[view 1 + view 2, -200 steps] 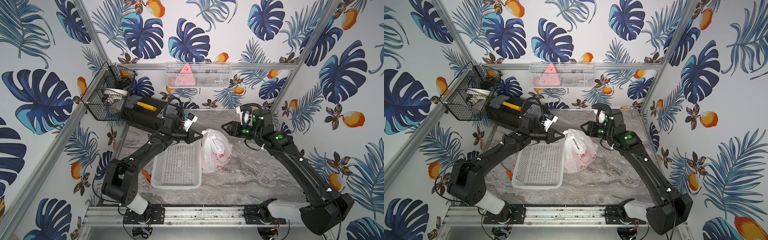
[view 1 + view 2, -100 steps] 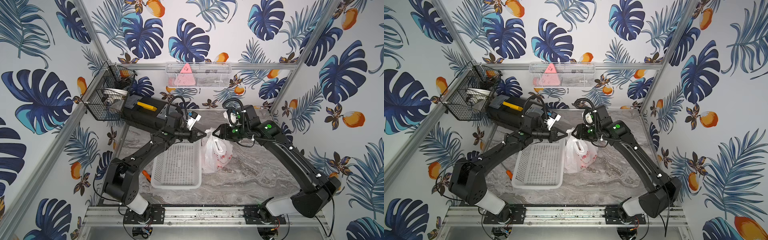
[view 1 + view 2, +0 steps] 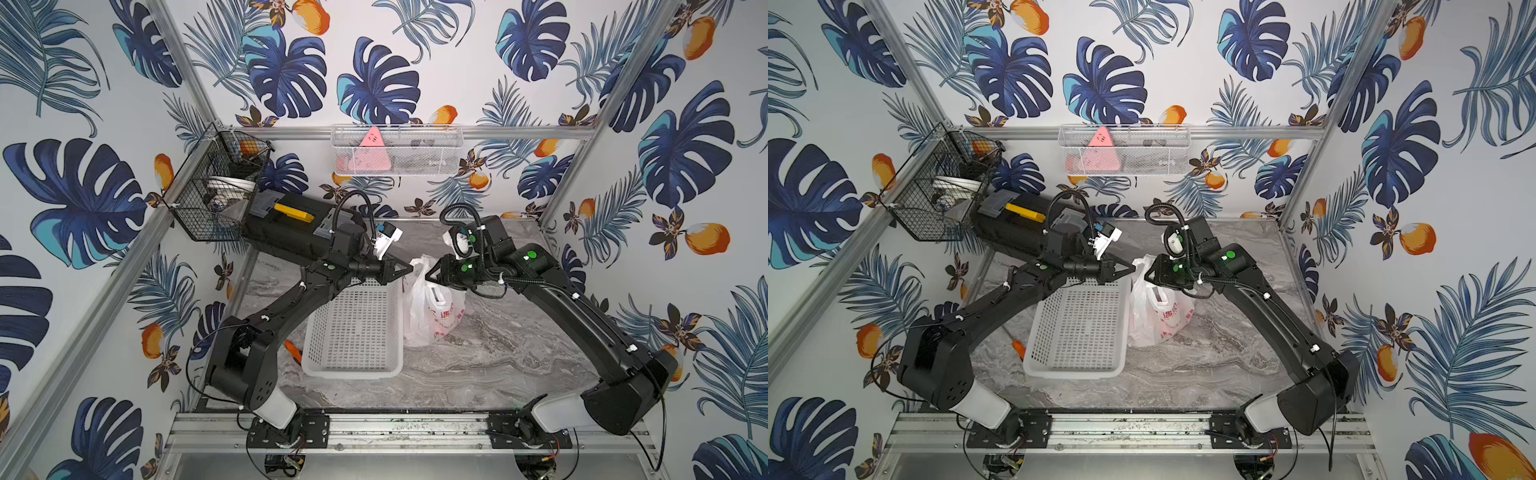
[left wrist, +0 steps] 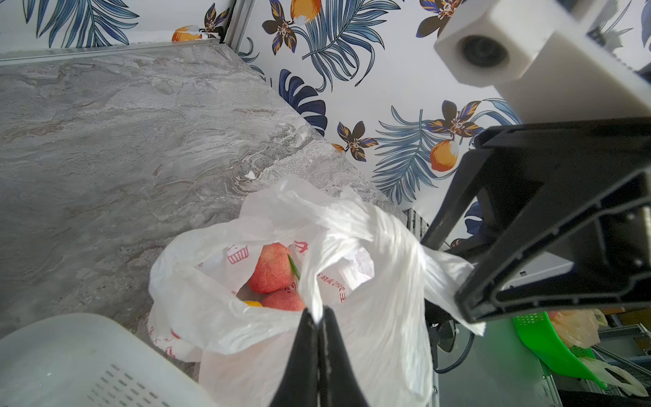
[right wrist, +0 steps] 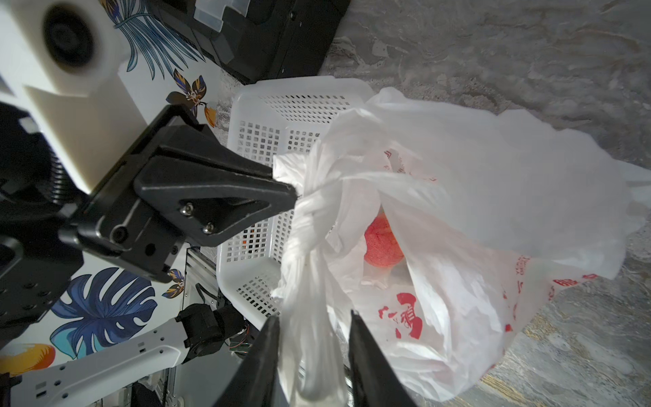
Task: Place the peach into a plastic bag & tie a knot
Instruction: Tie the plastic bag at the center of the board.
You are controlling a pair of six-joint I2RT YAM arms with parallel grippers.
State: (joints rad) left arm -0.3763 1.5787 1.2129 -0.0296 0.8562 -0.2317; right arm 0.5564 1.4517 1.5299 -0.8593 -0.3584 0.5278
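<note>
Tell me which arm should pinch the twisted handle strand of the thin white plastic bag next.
Right. The right gripper has its open jaws either side of the twisted handle strand of the thin white plastic bag; the left gripper is shut on the bag's bunched top.

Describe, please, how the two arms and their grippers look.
The left arm and right arm are black with white base links and green dots. Ribbed black cables loop over white wrist cameras. The left gripper and right gripper have black tapered fingers.
</note>
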